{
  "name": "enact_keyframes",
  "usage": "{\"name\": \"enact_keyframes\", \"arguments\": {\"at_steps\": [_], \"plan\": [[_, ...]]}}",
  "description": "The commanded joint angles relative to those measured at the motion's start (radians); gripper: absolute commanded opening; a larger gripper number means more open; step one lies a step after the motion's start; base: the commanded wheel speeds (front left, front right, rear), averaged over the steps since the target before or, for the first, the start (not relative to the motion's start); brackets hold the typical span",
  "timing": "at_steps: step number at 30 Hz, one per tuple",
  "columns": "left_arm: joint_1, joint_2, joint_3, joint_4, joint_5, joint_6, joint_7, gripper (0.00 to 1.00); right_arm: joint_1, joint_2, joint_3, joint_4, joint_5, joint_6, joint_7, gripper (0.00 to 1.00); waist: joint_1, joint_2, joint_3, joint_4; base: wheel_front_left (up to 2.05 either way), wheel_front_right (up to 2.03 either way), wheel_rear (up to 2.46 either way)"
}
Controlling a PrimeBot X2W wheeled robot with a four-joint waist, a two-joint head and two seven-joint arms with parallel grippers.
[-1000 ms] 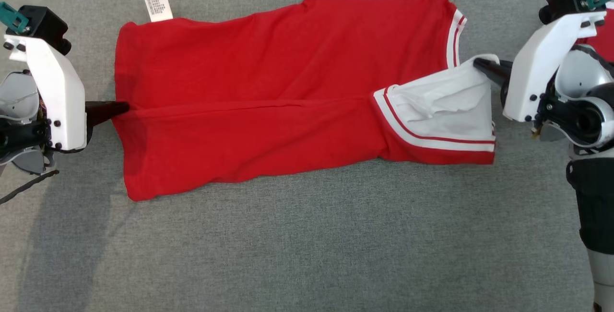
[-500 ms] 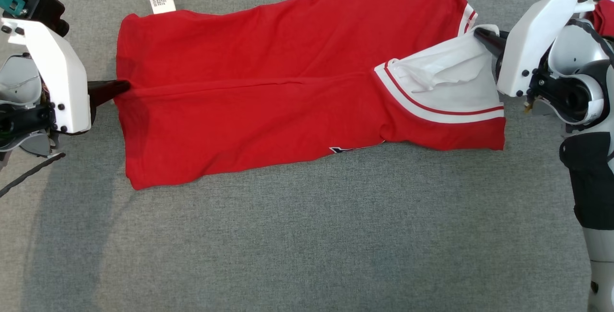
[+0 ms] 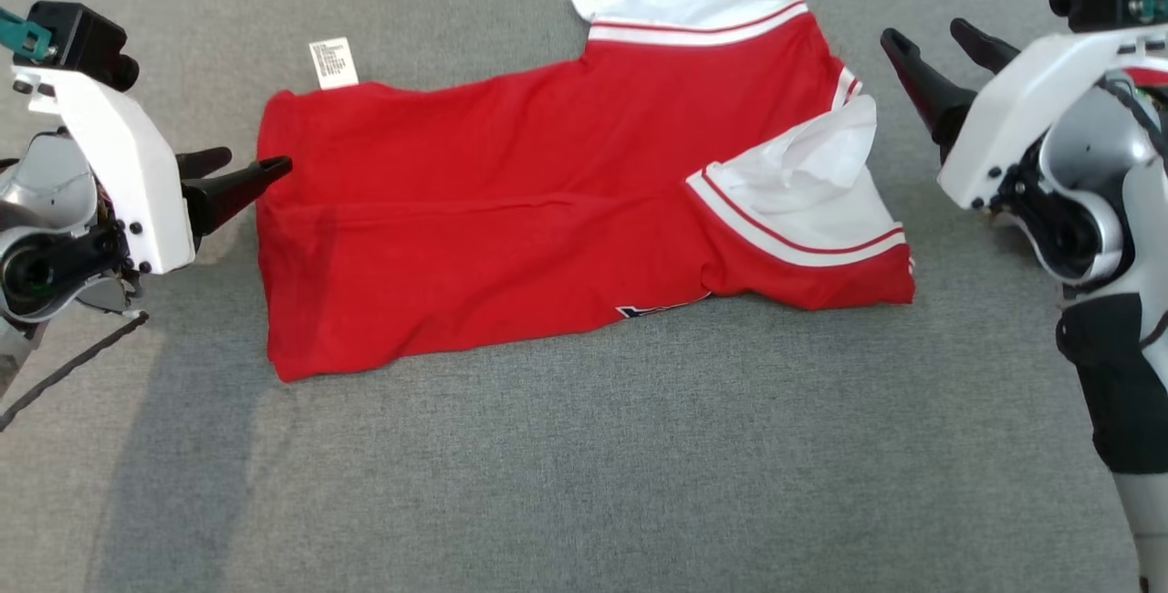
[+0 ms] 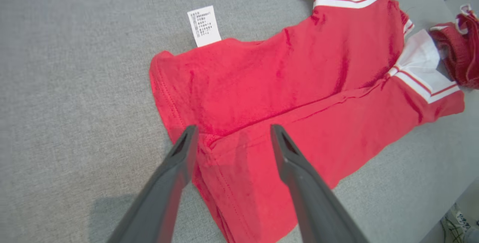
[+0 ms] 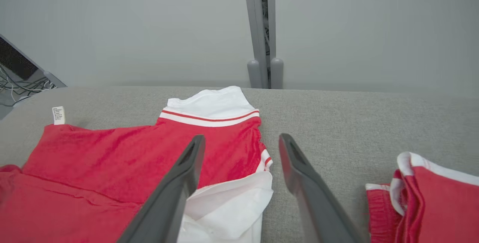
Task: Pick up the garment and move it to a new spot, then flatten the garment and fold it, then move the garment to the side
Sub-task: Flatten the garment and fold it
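Note:
The garment (image 3: 547, 201) is a red shirt with white, red-striped sleeves, lying folded lengthwise on the grey padded surface (image 3: 584, 465). A white care label (image 3: 334, 62) sticks out at its far left corner. My left gripper (image 3: 255, 162) stands open at the hem, its fingers straddling the fold edge in the left wrist view (image 4: 232, 129), gripping nothing. My right gripper (image 3: 923, 30) is open and raised, apart from the crumpled white sleeve (image 3: 812, 164). In the right wrist view, the right gripper (image 5: 241, 137) hovers above that sleeve (image 5: 228, 205).
Another red and white garment (image 5: 430, 194) lies bunched to the right of the shirt, also seen in the left wrist view (image 4: 460, 45). A grey post (image 5: 262, 30) stands behind the surface's far edge. Bare grey surface lies in front of the shirt.
Both grippers have opened and let go of the garment. The right one has lifted off the white sleeve, which has slumped. The head camera has shifted too.

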Motion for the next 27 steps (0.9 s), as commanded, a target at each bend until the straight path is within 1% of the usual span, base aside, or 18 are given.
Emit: {"name": "enact_keyframes", "arguments": {"at_steps": [1,3,5,8,11,14,16,19,21,22,27], "plan": [[0.026,0.007,0.01,-0.004,0.017,-0.002,-0.055,1.0,0.035,-0.015,0.007,-0.001,0.011,0.0,-0.056,1.0,0.0,0.0,-0.05,-0.001,0.0,0.0,0.0],[0.05,0.011,0.017,-0.009,0.038,-0.002,-0.131,1.0,0.066,-0.023,0.019,-0.012,0.022,0.0,-0.122,1.0,0.0,0.0,-0.08,-0.002,0.0,0.0,0.0],[0.087,0.007,0.025,-0.031,0.031,-0.002,-0.191,1.0,0.106,-0.03,0.026,-0.024,0.038,0.0,-0.189,1.0,0.0,0.0,-0.108,-0.003,0.0,0.0,0.0],[0.133,0.035,0.049,-0.045,0.055,-0.001,-0.318,1.0,0.172,-0.043,0.025,-0.039,0.035,0.0,-0.293,1.0,0.0,0.0,-0.142,-0.005,0.0,0.0,0.0],[0.206,0.036,0.066,-0.059,0.076,0.02,-0.453,1.0,0.242,-0.038,0.004,-0.047,0.022,0.0,-0.386,1.0,0.0,0.0,-0.166,-0.009,0.0,0.0,0.0],[0.279,0.036,0.081,-0.089,0.074,0.039,-0.559,1.0,0.309,-0.02,-0.026,-0.031,0.013,0.0,-0.451,1.0,0.0,0.0,-0.181,-0.008,0.0,0.0,0.0],[0.327,0.038,0.079,-0.105,0.092,0.066,-0.621,1.0,0.342,-0.006,-0.034,-0.012,0.017,0.0,-0.469,1.0,0.0,0.0,-0.185,-0.007,0.0,0.0,0.0],[0.399,0.018,0.075,-0.137,0.091,0.097,-0.687,1.0,0.377,0.009,-0.04,0.023,0.024,0.0,-0.48,1.0,0.0,0.0,-0.185,-0.004,0.0,0.0,0.0],[0.429,0.023,0.072,-0.157,0.095,0.113,-0.711,1.0,0.383,0.02,-0.038,0.046,0.032,0.0,-0.478,1.0,0.0,0.0,-0.173,-0.004,0.0,0.0,0.0],[0.429,0.023,0.072,-0.157,0.095,0.113,-0.711,1.0,0.383,0.02,-0.038,0.046,0.032,0.0,-0.478,1.0,0.0,0.0,-0.173,-0.004,0.0,0.0,0.0],[0.475,0.03,0.048,-0.187,0.127,0.155,-0.734,1.0,0.358,0.038,-0.017,0.134,0.045,0.0,-0.439,1.0,0.0,0.0,-0.148,0.0,0.0,0.0,0.0]]}}
